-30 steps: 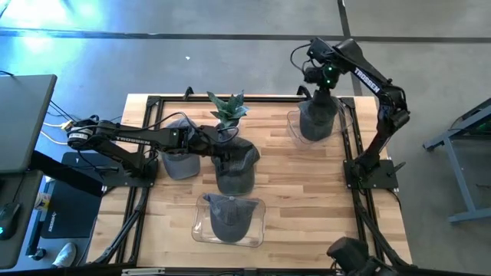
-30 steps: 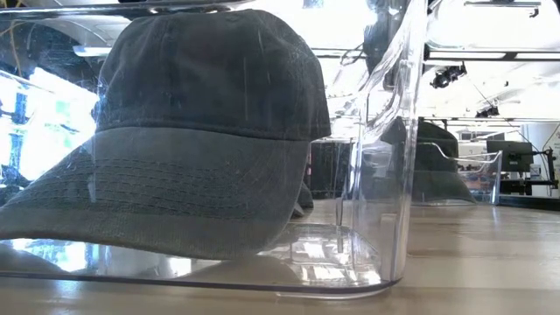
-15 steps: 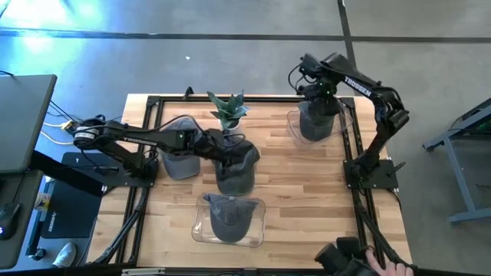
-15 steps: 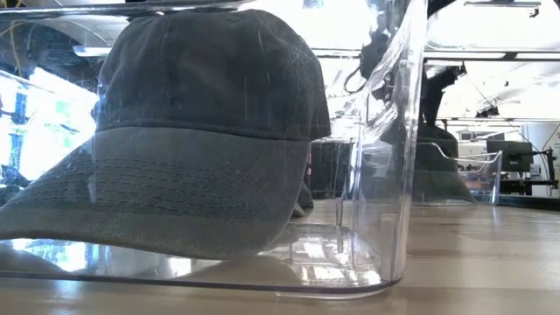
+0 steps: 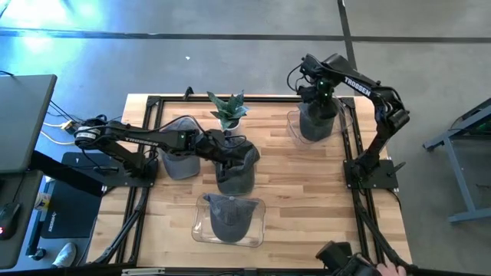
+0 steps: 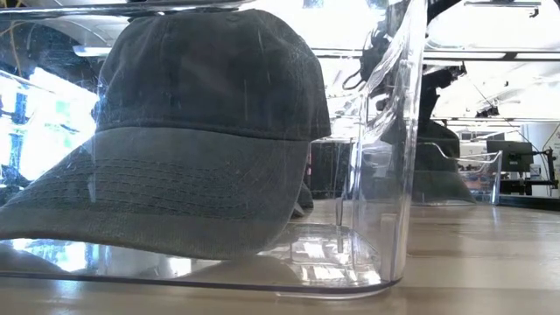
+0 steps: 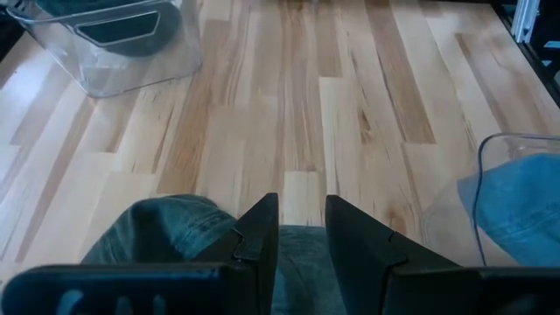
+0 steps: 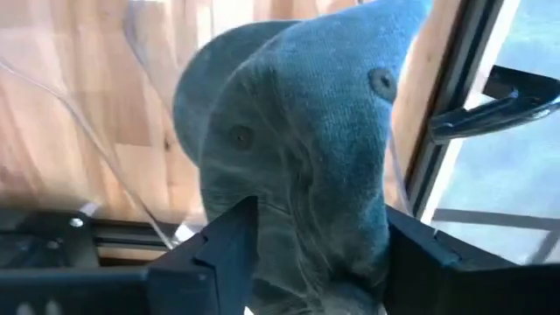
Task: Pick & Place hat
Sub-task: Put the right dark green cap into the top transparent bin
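My right gripper (image 8: pixel 319 254) at table's 1 o'clock, fingers spread either side of grey hat (image 8: pixel 302 149), crown between them; I see hat sitting in clear bin (image 5: pixel 295 126) at that corner

My left gripper (image 7: pixel 302 232) at table centre, fingers narrowly parted, empty above second hat (image 5: pixel 236 165)

Third hat (image 6: pixel 201 131) in clear tray (image 5: pixel 201 226) at 6 o'clock; fourth hat (image 5: pixel 178 157) at 9 o'clock; plant (image 5: pixel 228 109) at 11 o'clock
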Tool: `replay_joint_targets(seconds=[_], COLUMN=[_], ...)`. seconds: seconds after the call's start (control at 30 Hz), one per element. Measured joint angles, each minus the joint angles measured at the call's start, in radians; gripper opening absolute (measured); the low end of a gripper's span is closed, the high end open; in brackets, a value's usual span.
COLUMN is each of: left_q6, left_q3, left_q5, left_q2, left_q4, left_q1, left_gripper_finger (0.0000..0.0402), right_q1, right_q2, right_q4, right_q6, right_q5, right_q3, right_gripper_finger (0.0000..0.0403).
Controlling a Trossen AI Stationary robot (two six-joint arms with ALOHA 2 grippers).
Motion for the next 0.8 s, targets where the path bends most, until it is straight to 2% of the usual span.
replay_joint_targets(seconds=[0.3, 0.47, 0.53, 0.67, 0.8], left_q6=[0.0, 0.0, 0.0, 0.0, 0.0], left_q3=[0.0, 0.0, 0.0, 0.0, 0.0], left_q5=[0.0, -0.001, -0.001, -0.001, -0.001], left_q2=[0.0, 0.0, 0.0, 0.0, 0.0], left_q4=[0.0, -0.001, -0.001, -0.001, -0.001], left_q1=[0.0, 0.0, 0.0, 0.0, 0.0], left_gripper_finger=[0.0092, 0.0092, 0.0092, 0.0092, 0.0092], right_q1=[0.021, 0.026, 0.027, 0.027, 0.029], right_q2=[0.0, -0.002, -0.004, -0.004, -0.006], right_q4=[-0.122, -0.126, -0.127, -0.127, -0.127], right_q6=[0.006, 0.108, 0.14, 0.262, 0.383], right_q5=[-0.099, -0.186, -0.24, -0.355, -0.403], right_q3=[0.0, 0.0, 0.0, 0.0, 0.0], right_gripper_finger=[0.0085, 0.0018, 0.0011, 0.0028, 0.0021])
